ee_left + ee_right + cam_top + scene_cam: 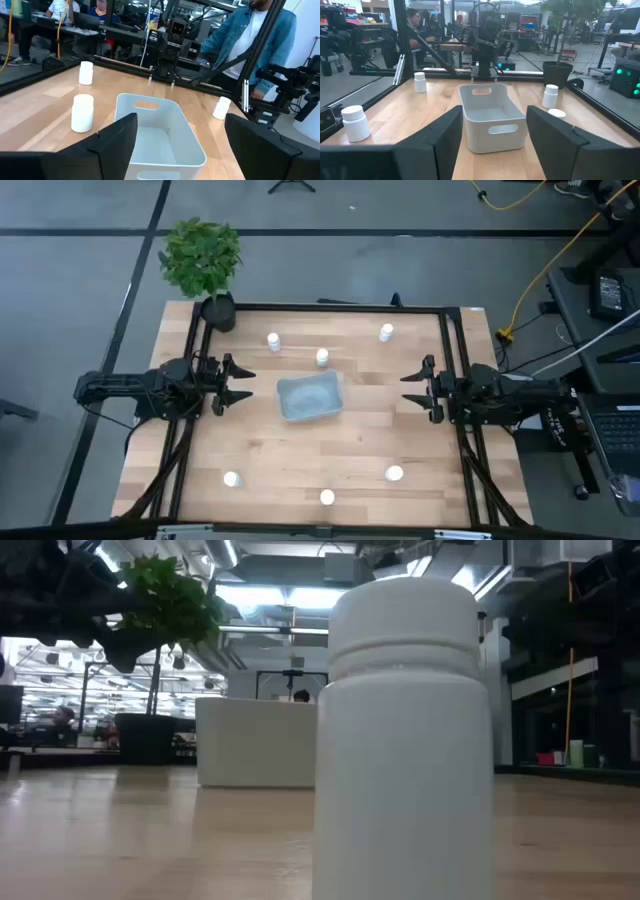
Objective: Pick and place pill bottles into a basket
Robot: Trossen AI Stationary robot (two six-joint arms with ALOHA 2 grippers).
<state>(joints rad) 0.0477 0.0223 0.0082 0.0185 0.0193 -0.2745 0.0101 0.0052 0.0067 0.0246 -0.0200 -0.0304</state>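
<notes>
The pale blue-grey basket [310, 396] stands at the table's middle and holds nothing that shows; it also shows in the left wrist view [160, 135] and the right wrist view [492, 117]. Six white pill bottles stand upright on the wood: three beyond the basket [273, 341] [322, 357] [386, 332] and three near the front edge [231, 478] [327, 497] [394, 473]. One bottle [400, 740] fills the low view. My left gripper [245, 383] is open and empty just left of the basket. My right gripper [406, 387] is open and empty to its right.
A potted plant [203, 260] stands at the table's far left corner. A black frame rail [330, 307] runs along the table's far edge and its sides. A person in a denim jacket [250, 35] stands beyond the table's right side.
</notes>
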